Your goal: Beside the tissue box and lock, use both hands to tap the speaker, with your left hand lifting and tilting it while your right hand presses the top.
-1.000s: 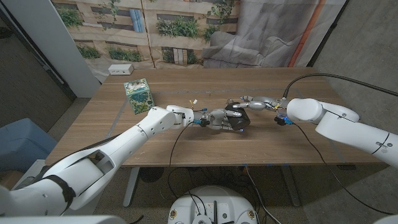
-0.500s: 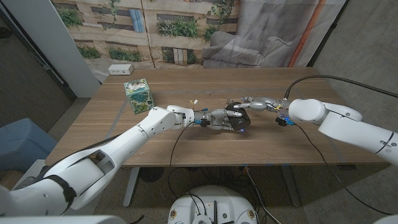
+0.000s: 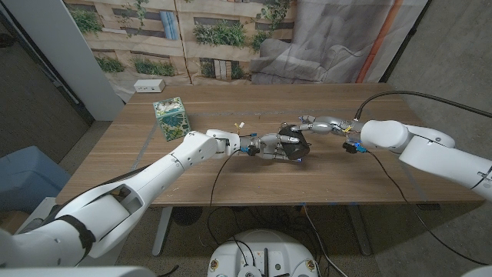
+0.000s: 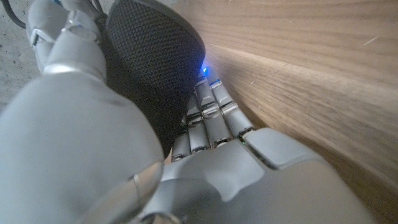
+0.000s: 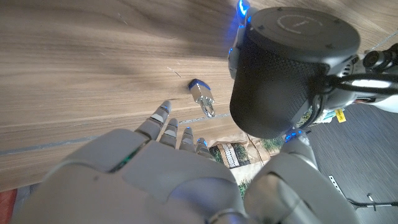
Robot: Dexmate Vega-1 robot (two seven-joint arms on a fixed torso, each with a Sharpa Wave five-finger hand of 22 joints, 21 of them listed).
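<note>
Head view showed the left hand (image 3: 269,145) gripping the black mesh-covered cylindrical speaker (image 3: 294,143), tilted at mid wooden counter (image 3: 231,177). The right hand (image 3: 317,124), fingers spread and holding nothing, reached in beside the speaker's top. A small silver padlock (image 5: 203,98) lay near the speaker, its detail blurred.

speaker (image 3: 295,144) mid-table, between both hands; tissue box (image 3: 171,118) far left; lock (image 5: 202,96) behind speaker
</note>
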